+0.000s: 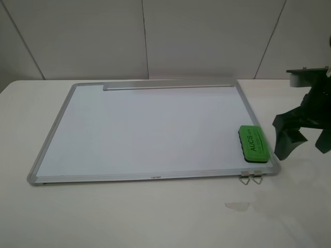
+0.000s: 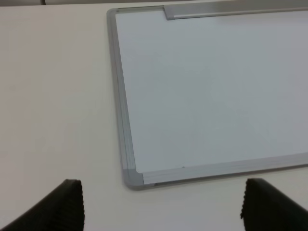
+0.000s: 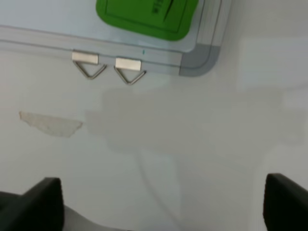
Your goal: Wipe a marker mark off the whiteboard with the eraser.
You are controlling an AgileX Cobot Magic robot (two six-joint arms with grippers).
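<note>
The whiteboard (image 1: 145, 129) lies flat on the table, its silver-grey frame all around. The green eraser (image 1: 253, 144) with dark "AUCS" lettering rests on the board's near right corner. No marker mark shows on the white surface in any view. My right gripper (image 1: 290, 138) hangs open just right of that corner, apart from the eraser, and its wrist view shows the eraser (image 3: 144, 14) beyond the wide-spread gripper (image 3: 163, 207). My left gripper (image 2: 163, 207) is open and empty over the table in front of the whiteboard's (image 2: 202, 96) near left corner.
Two small metal clips (image 1: 251, 178) stick out from the board's near edge below the eraser. A faint smudge (image 1: 237, 206) marks the table in front of them. The grey tray strip (image 1: 168, 86) runs along the board's far edge. A wall stands behind.
</note>
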